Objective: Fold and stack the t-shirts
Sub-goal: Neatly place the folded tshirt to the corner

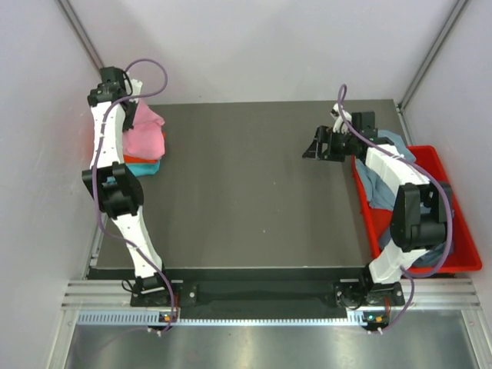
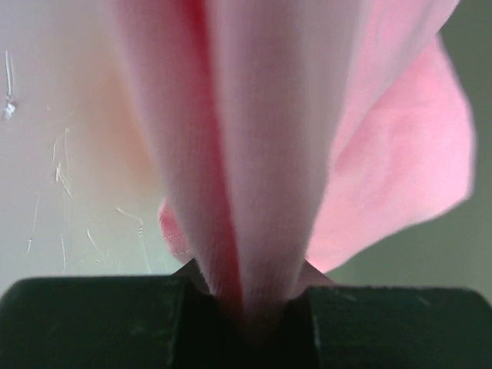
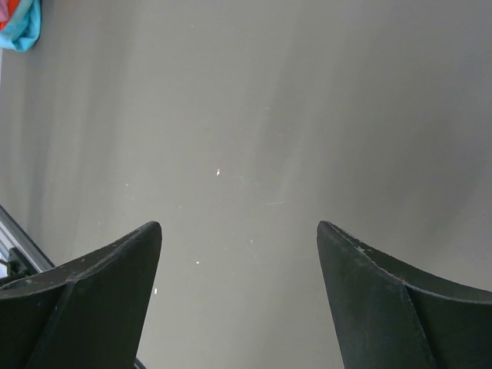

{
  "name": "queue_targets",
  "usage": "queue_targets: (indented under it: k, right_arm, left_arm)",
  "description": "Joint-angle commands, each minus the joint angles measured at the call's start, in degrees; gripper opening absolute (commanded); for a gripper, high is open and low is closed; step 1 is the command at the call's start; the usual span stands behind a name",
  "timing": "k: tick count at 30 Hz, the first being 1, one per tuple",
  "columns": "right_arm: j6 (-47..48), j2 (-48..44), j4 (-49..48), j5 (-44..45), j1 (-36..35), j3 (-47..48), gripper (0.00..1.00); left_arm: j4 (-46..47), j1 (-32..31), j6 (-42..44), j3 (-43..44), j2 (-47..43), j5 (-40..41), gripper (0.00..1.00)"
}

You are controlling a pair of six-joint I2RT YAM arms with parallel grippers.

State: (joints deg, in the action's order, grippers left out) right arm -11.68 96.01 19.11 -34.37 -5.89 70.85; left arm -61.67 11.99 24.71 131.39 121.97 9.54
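Left claw [image 2: 246, 311] pinches the pink t-shirt [image 2: 269, 154] atop the far-left stack [image 1: 143, 164]; pulling could drag it askew, while the right claw [image 3: 238, 231] gapes over the worktop [image 3: 307, 115].

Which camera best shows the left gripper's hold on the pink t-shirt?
Left wrist: the pink t-shirt is pinched in the left gripper, close up. Top external shows the shirt over the stack, but the grip itself is not clear there. Right wrist shows only a sliver of the shirt, not the grip.
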Motion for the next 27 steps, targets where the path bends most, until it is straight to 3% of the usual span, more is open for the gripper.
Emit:
queue_targets:
  k: [1, 13, 20, 21, 24, 27]
  right_arm:
    - [0.7, -3.5, -2.2, -0.8, 1.1, -0.5, 0.82]
    - [0.2, -7.0, -2.3, -1.0, 4.7, -4.3, 0.83]
    - [-0.7, -8.3, -2.6, -1.3, 7.6, -6.2, 0.83]
    - [-0.6, -8.6, -2.7, -1.5, 7.8, -6.2, 0.83]
    - [-0.7, -9.0, -2.8, -1.5, 8.4, -6.7, 0.84]
    - [-0.9, -9.2, -2.9, -1.7, 8.7, -6.8, 0.84]
  left_arm:
    - [8.7, 1.4, 2.0, -2.3, -1.6, 8.6, 0.0]
    - [17.0, 3.2, 3.8, 1.1, 11.8, 18.6, 0.0]
    - [19.6, 3.2, 3.8, 1.7, 15.2, 21.7, 0.0]
    - [19.7, 3.2, 2.7, 1.7, 15.4, 22.8, 0.19]
    - [19.8, 3.2, -2.2, 0.6, 13.0, 22.3, 0.6]
    - [19.6, 2.9, -6.8, 0.5, 9.6, 19.7, 0.67]
